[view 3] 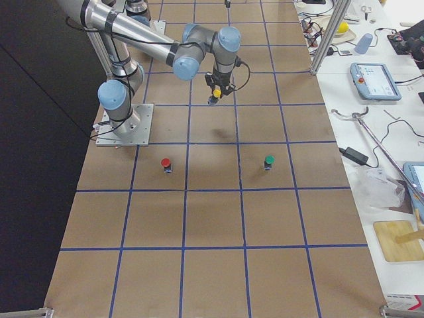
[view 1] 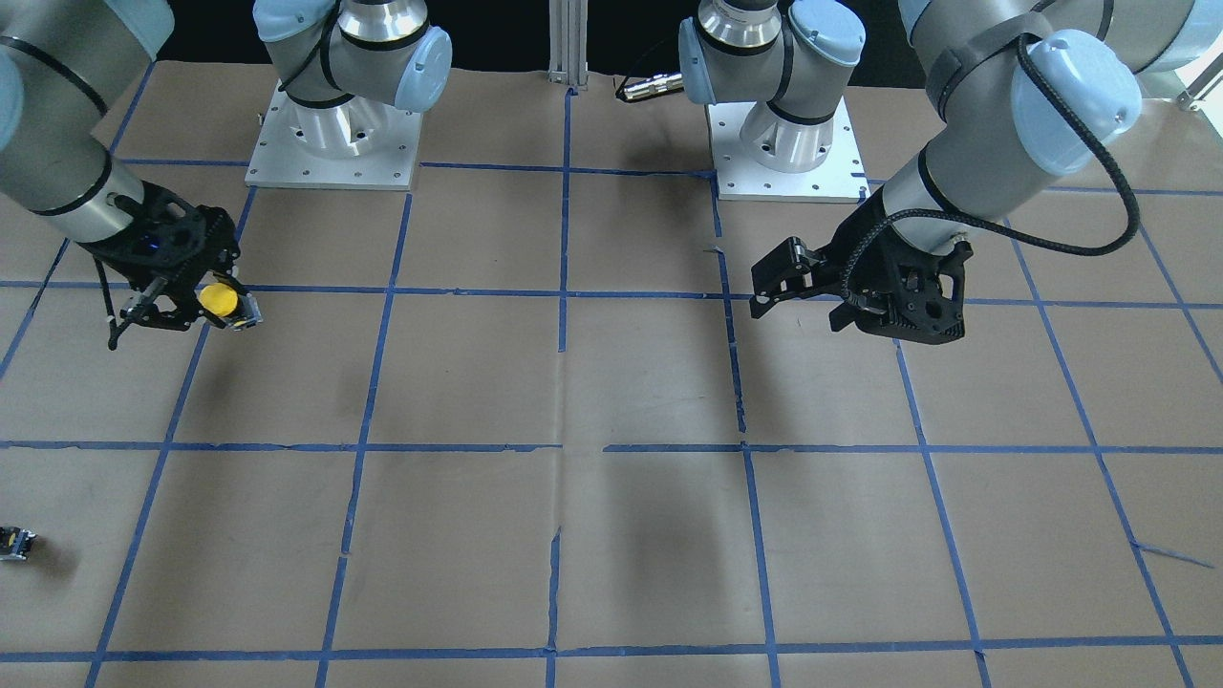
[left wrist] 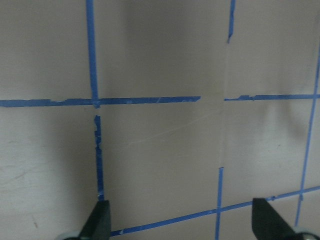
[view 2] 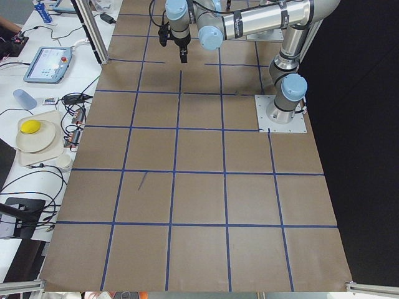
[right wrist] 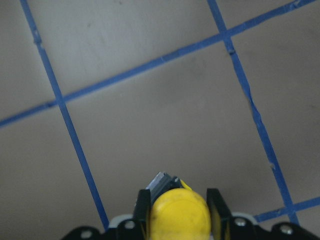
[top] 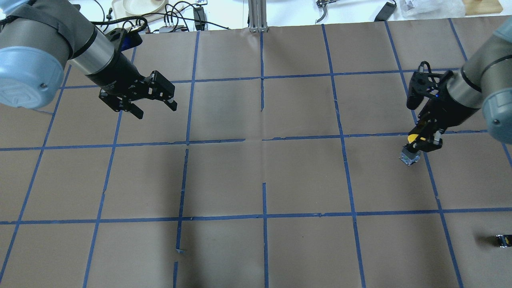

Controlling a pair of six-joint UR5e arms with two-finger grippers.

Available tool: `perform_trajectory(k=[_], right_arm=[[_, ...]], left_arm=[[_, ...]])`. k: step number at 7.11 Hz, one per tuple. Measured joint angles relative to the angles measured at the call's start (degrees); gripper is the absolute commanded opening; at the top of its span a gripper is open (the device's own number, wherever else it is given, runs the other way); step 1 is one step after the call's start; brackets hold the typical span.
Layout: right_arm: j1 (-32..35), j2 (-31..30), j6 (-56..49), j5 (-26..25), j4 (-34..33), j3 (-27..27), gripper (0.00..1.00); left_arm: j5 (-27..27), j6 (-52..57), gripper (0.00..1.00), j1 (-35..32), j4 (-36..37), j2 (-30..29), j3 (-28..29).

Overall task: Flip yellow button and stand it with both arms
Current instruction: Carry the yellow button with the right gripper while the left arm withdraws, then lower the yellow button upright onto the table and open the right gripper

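Observation:
My right gripper (view 1: 205, 308) is shut on the yellow button (view 1: 219, 299) and holds it above the brown paper. In the right wrist view the yellow cap (right wrist: 180, 217) sits between the two fingers (right wrist: 142, 210), with the grey contact block pointing away from the gripper. The overhead view shows the right gripper (top: 424, 140), the cap (top: 412, 138) and the block hanging below. The button also shows in the exterior right view (view 3: 216, 95). My left gripper (top: 156, 111) is open and empty, well apart on the other side of the table. It also shows in the front view (view 1: 764, 285) and the left wrist view (left wrist: 182, 222).
A red-capped button (view 3: 165, 163) and a green-capped button (view 3: 268, 160) stand upright on the paper. The green-capped button's dark block (view 1: 14, 543) also shows at the front view's edge, and the red-capped button's in the overhead view (top: 503, 240). Blue tape lines grid the paper. Two arm base plates (view 1: 334, 162) stand at the back.

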Motion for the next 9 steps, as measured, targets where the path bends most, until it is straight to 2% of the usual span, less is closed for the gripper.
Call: perform_trajectory(k=[3, 5, 7, 9], right_arm=[[-14.11, 0.16, -38.87, 3.66, -1.61, 0.73, 0.20], [-21.96, 2.91, -61.73, 6.38, -2.52, 0.51, 0.20], [-25.19, 8.45, -73.96, 7.45, -5.82, 0.17, 0.21], [-27.82, 11.26, -79.41, 9.49, -8.00, -0.05, 0.24]], left_arm=[[9.04, 0.00, 1.00, -3.88, 1.44, 0.68, 0.83], [10.47, -0.91, 1.00, -4.76, 1.78, 0.70, 1.09], [12.42, -1.38, 1.00, -4.79, 1.35, -0.25, 2.89], [13.18, -1.50, 1.00, -4.85, -2.79, -1.58, 7.21]])
